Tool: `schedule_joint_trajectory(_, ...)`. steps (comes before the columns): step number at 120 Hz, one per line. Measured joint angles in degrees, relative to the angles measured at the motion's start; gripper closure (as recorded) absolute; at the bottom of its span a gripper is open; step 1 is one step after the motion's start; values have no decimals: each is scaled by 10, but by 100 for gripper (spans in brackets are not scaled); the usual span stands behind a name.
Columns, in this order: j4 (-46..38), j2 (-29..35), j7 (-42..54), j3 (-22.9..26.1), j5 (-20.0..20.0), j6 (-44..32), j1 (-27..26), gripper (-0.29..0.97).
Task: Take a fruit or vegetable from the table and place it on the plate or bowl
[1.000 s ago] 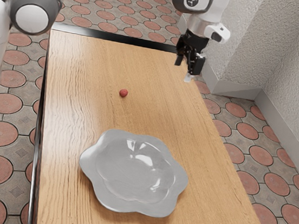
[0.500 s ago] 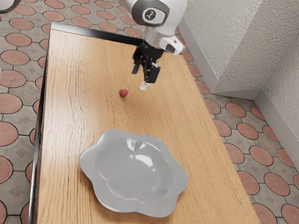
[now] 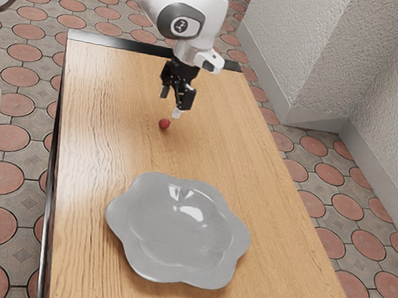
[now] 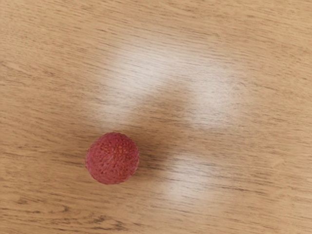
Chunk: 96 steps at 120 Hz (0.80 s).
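Observation:
A small red, bumpy round fruit [image 3: 164, 124] lies on the wooden table, toward the far half. My gripper [image 3: 174, 110] hangs just above it and a little to the exterior view's right, fingers pointing down, open, nothing between them. In the wrist view the fruit [image 4: 112, 158] sits on bare wood just under the hand, with the gripper's shadow beside it. The grey scalloped plate [image 3: 122, 216] rests on the table nearer the front, well apart from the fruit, with nothing on it.
The wooden table [image 3: 265, 201] has a dark edge along the exterior view's left and far side. A textured white wall [image 3: 342, 50] rises beyond the table's right side. Tiled floor surrounds the table.
My arm has swung from the table's far right corner toward the exterior view's left and down, ending just above the red fruit. Fruit and plate have not moved.

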State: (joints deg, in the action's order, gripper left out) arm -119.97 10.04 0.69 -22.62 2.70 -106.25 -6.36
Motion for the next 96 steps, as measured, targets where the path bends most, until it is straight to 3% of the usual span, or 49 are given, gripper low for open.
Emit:
schedule_joint_trajectory(45, -51, 14, 1, -11, 3, -30, -1, 0)
schedule_joint_trajectory(96, -55, 12, 2, -13, 3, -43, 3, 0)
